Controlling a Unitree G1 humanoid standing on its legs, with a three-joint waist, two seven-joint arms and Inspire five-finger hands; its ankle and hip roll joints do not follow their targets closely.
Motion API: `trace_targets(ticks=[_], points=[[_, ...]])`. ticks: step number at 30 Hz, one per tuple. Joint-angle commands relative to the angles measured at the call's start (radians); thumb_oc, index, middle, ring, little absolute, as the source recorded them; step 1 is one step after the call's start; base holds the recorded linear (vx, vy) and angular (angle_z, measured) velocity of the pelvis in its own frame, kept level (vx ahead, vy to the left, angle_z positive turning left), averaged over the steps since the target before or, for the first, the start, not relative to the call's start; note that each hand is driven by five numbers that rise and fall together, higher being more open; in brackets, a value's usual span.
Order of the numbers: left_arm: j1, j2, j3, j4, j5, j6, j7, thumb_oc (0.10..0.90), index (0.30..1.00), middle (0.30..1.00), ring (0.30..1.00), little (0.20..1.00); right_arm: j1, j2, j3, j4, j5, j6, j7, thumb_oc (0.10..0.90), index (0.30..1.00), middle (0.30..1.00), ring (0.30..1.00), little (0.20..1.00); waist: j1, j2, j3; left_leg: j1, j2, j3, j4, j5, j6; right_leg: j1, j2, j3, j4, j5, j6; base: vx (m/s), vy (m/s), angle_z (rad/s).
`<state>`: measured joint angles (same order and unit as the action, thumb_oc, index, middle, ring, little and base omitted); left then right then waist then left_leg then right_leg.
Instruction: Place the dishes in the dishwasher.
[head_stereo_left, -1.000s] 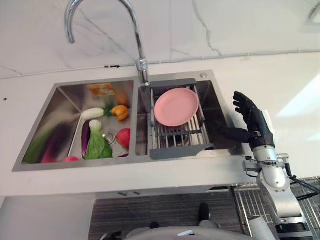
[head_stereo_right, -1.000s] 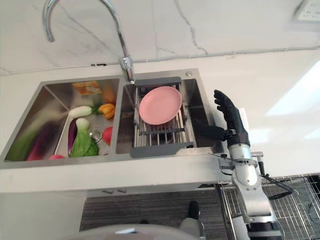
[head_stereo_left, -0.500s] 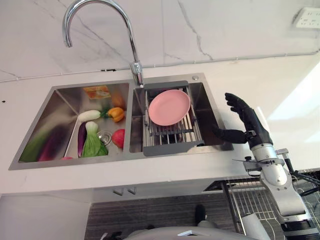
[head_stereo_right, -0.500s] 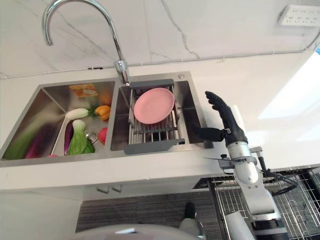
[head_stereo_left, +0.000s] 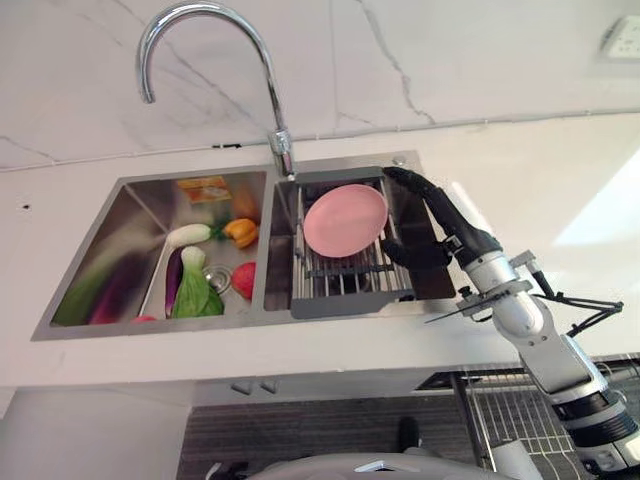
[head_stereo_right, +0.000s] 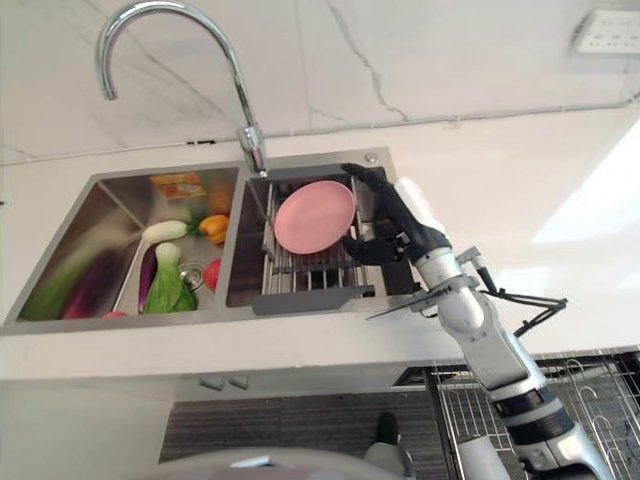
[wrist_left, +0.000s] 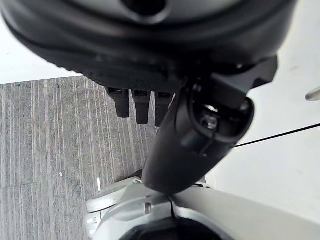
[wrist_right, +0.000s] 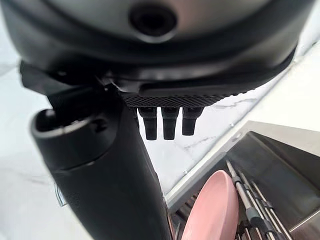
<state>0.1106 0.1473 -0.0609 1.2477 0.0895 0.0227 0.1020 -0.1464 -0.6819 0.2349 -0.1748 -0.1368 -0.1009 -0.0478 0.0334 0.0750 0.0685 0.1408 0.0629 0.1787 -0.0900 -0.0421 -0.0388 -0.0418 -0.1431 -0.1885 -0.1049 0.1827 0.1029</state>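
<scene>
We are reaching for the pink plate (head_stereo_left: 345, 219) leaning in the rack (head_stereo_left: 350, 278) in the sink's right basin, our right hand (head_stereo_left: 440, 225) spread beside it, next closing on its rim.

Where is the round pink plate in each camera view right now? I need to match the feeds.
Left eye view: round pink plate leaning in the grey dish rack, right sink basin, just left of the right hand.
Right eye view: same spot, plate.
Left wrist view: not in it.
Right wrist view: plate edge-on past the fingers.
Shared landmark: the dish rack.
</scene>
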Motion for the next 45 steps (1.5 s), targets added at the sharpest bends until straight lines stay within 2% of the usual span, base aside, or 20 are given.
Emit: trace_targets(ticks=[1,10,15,23,30,38,44,45], points=[[-0.046,0.017,-0.051,0.091,0.026,-0.019,-0.005,0.8,0.9,0.9,0.9,0.9,-0.149,-0.071,-0.03,-0.013,-0.138,-0.071,-0.071,0.8,0.9,0.9,0.9,0.9,0.023,-0.057,-0.019,-0.018,-0.01,-0.02,0.003,-0.04,-0.036,0.109,-0.072,-0.026,0.028,-0.149,0.077,0.04,-0.016,0.24],[-0.056,0.033,-0.072,0.099,0.05,-0.027,-0.014,0.8,0.9,0.9,0.9,0.9,-0.178,-0.176,0.005,0.022,-0.184,-0.078,-0.059,0.8,0.9,0.9,0.9,0.9,0.028,-0.075,-0.02,-0.017,-0.004,-0.028,0.003,-0.043,-0.039,0.112,-0.068,-0.036,0.037,-0.158,0.077,0.01,-0.002,0.08],[-0.057,0.038,-0.069,0.101,0.051,-0.027,-0.015,0.8,0.9,0.9,0.9,0.9,-0.182,-0.186,0.027,0.031,-0.207,-0.08,-0.05,0.8,0.9,0.9,0.9,0.9,0.03,-0.078,-0.02,-0.016,-0.004,-0.028,0.003,-0.045,-0.038,0.111,-0.069,-0.034,0.039,-0.159,0.076,0.0,0.0,0.0],[-0.055,0.038,-0.078,0.093,0.048,-0.031,-0.018,0.8,0.9,0.9,0.9,0.9,-0.228,-0.181,0.121,0.08,-0.268,-0.084,-0.046,0.8,0.9,0.9,0.9,0.9,0.038,-0.08,-0.022,-0.009,-0.005,-0.027,0.003,-0.049,-0.037,0.119,-0.072,-0.035,0.036,-0.161,0.078,0.0,0.0,0.0],[-0.055,0.037,-0.098,0.082,0.037,-0.036,0.001,0.8,0.9,0.9,0.9,0.9,-0.34,-0.166,0.242,0.182,-0.403,-0.05,-0.099,0.8,0.9,0.9,0.9,0.9,0.056,-0.082,-0.018,-0.015,-0.007,-0.043,0.003,-0.047,-0.037,0.124,-0.076,-0.048,0.036,-0.162,0.077,0.0,0.003,0.03],[-0.052,0.043,-0.098,0.086,0.012,-0.036,0.027,0.8,0.9,0.9,0.9,0.9,-0.454,-0.157,0.325,0.352,-0.603,0.038,-0.173,0.8,0.9,0.9,0.9,0.9,0.079,-0.09,-0.005,-0.037,-0.01,-0.068,0.003,-0.041,-0.04,0.12,-0.079,-0.073,0.04,-0.162,0.077,-0.01,0.002,0.13],[-0.051,0.054,-0.144,0.062,0.084,-0.048,0.078,0.8,0.9,0.9,0.9,0.9,-0.482,-0.136,0.369,0.419,-0.733,0.069,-0.237,0.8,0.9,0.9,0.9,0.9,0.095,-0.094,0.002,-0.048,-0.013,-0.084,0.003,-0.04,-0.041,0.121,-0.085,-0.089,0.042,-0.163,0.079,0.0,0.0,0.12],[-0.054,0.055,-0.15,0.056,0.087,-0.05,0.088,0.8,0.9,0.9,0.9,0.9,-0.479,-0.134,0.368,0.426,-0.744,0.077,-0.253,0.707,0.761,0.761,0.761,0.761,0.098,-0.094,0.003,-0.05,-0.013,-0.087,0.003,-0.04,-0.041,0.12,-0.086,-0.092,0.043,-0.163,0.079,-0.02,-0.003,0.1]])
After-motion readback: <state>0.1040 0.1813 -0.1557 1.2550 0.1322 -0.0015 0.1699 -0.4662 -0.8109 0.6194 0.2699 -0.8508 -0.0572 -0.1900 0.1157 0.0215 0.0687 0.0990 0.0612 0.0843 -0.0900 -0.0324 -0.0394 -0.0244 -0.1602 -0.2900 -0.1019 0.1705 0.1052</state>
